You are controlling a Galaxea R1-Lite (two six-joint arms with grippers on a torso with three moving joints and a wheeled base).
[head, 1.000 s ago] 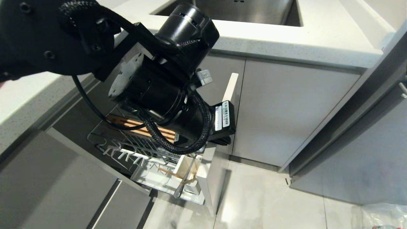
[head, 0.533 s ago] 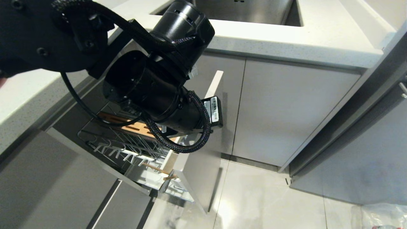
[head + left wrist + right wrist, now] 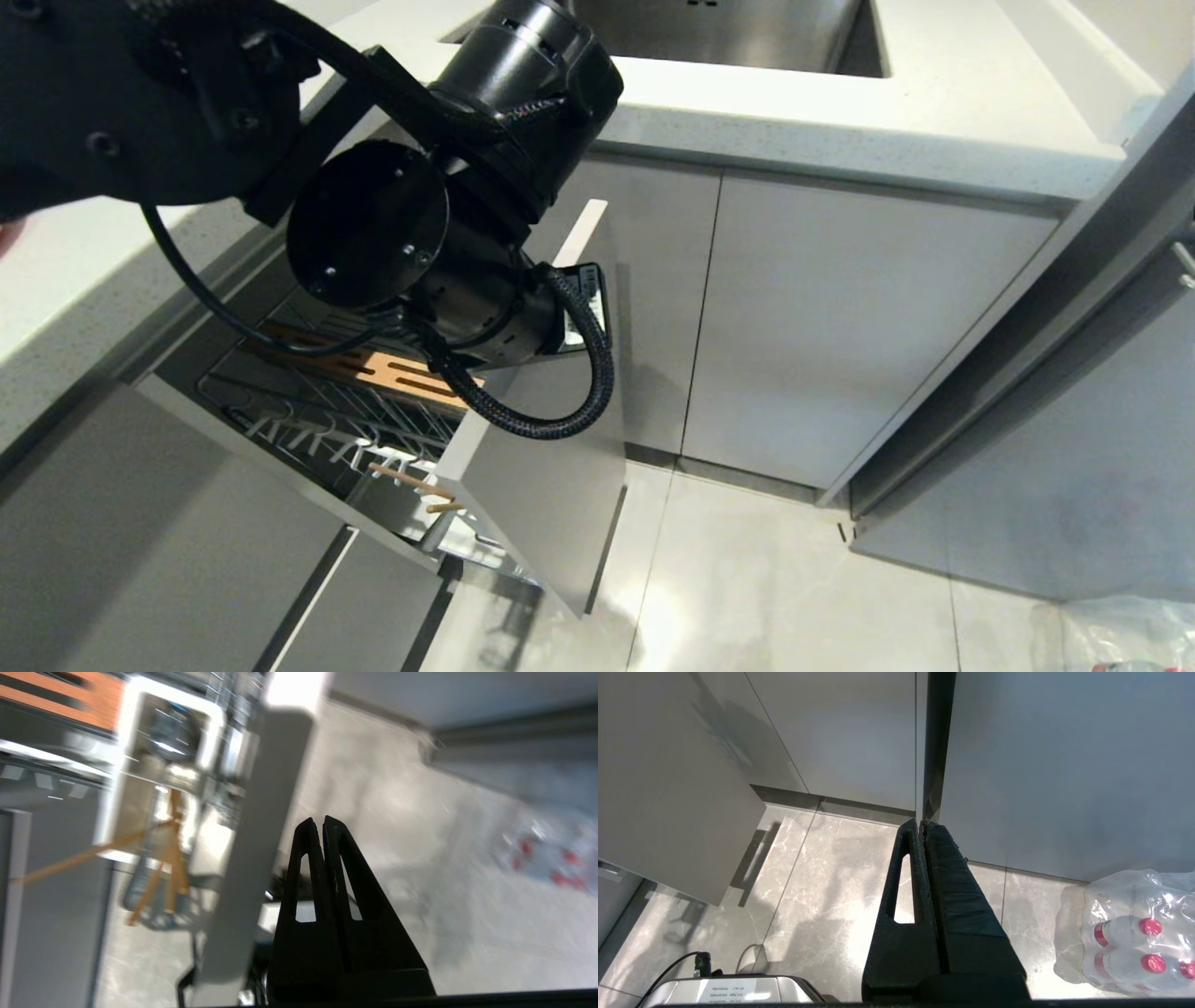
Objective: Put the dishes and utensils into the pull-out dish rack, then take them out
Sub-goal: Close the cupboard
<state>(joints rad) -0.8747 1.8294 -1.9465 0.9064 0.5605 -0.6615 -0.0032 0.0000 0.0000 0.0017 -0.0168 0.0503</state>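
Step in hand, by judgement: pushing the loaded pull-out dish rack [image 3: 345,411] (chrome wire basket w/ slotted orange-wood strip, on a tall pale grey cabinet front [image 3: 551,485]) into the cabinet run. The rack stands part-open at lower left of the head view, below the white speckled tabletop [image 3: 840,121] w/ steel sink [image 3: 719,28].

Left gripper [image 3: 322,823]: jaws together, holding nothing, tips just beside the outer face of the cabinet front; contact cannot be confirmed. Left arm fills upper left of the head view, over the rack.

Right gripper [image 3: 922,828]: jaws together, empty, parked over the floor near the right-hand cabinets.

Containers:
- White plastic utensil cup [image 3: 154,765] at the rack's front end holds the pair of light wooden chopsticks [image 3: 159,858], leaning out; a metal handle beside them, prob. the spoon, not certain.
- Cream bowl not visible; arm hides much of the basket.

Next move, by judgement: a steady push square on the cabinet front, w/ chopsticks clear of the frame. Unloading not begun.

Shrink-wrapped pack of red-capped bottles [image 3: 1125,933] on the floor, far right, well apart.
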